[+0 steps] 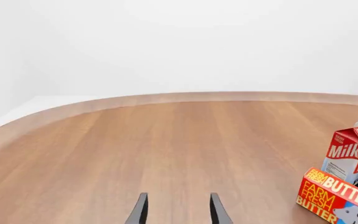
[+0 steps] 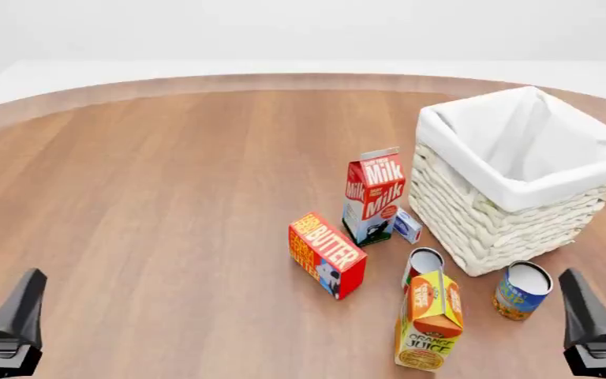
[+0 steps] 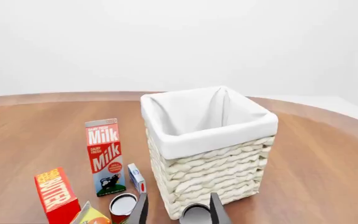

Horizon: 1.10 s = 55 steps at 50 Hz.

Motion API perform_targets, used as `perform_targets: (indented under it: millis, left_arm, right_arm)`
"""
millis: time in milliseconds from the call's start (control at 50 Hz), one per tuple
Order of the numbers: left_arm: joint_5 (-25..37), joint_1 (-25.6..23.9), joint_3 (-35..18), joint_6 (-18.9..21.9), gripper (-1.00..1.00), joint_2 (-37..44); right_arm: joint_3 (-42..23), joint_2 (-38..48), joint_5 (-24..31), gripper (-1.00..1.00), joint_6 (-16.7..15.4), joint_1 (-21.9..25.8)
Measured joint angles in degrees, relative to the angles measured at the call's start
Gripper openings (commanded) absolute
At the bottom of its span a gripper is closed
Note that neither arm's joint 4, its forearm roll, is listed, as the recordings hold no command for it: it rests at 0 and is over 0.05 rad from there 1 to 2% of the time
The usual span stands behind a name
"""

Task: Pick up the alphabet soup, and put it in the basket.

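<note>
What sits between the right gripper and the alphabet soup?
Nothing. In the front view only bare table separates the right gripper from the alphabet soup.

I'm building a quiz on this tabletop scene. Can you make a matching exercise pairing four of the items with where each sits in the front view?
Things:
1. red-and-white milk carton
2. red butter box
3. orange juice carton
4. blue-and-yellow alphabet soup can

Places:
A. nearest the camera, in front of the red-labelled can
B. by the woven basket's near corner, on its right
C. standing upright just left of the basket
D. furthest left of the group

Pairs: 1-C, 2-D, 3-A, 4-B
</note>
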Motion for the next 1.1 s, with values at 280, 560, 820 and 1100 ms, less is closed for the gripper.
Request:
perform_targets:
  millis: [280,560,820,1100]
  left_arm:
    - [0.0,0.0,0.0,0.0,1.0,0.0]
    - [0.0,0.0,0.0,0.0,1.0,0.0]
    - [0.0,0.0,0.0,0.0,1.0,0.0]
    - [0.0,0.0,0.0,0.0,1.0,0.0]
  right_arm:
    - [-0.1,0.0,0.5,1.0,-0.5,-0.3]
    - [-1.2,0.2,1.3,1.0,-1.7,-0.1]
    - [-3.6,0.3,3.9,1.0,-3.3,0.5]
    - [-6.9,2.1,7.1,1.0,-4.8,1.2]
